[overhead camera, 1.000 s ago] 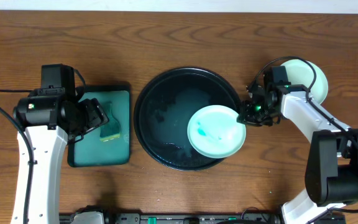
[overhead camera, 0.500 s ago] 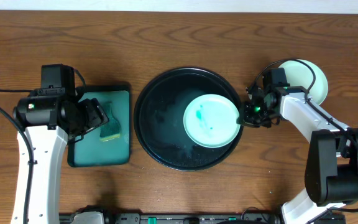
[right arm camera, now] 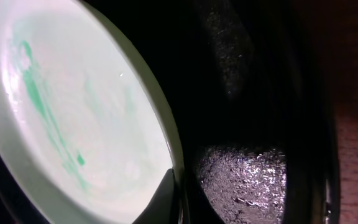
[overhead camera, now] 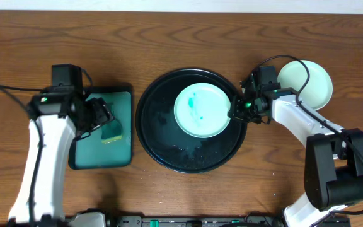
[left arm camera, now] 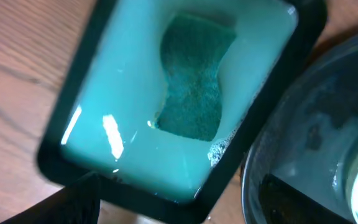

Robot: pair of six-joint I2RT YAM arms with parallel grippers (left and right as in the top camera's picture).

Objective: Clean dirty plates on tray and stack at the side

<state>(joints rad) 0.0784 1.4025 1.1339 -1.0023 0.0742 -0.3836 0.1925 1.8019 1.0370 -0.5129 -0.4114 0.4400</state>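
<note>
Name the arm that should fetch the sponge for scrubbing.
Left. The left tool hangs open over the green tray, close to the sponge, while the right tool is busy pinching the rim of the smeared plate inside the black tray.

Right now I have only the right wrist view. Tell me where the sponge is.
Observer: The sponge lies in the rectangular green tray, left of the black tray, under the open left fingers.
Operator: Report any plate outside the black tray.
Observer: One pale green plate lies on the table, right of the black tray.
Operator: Place my smeared plate within the tray.
Observer: The smeared plate sits near the tray's middle, slightly toward its right side.
</note>
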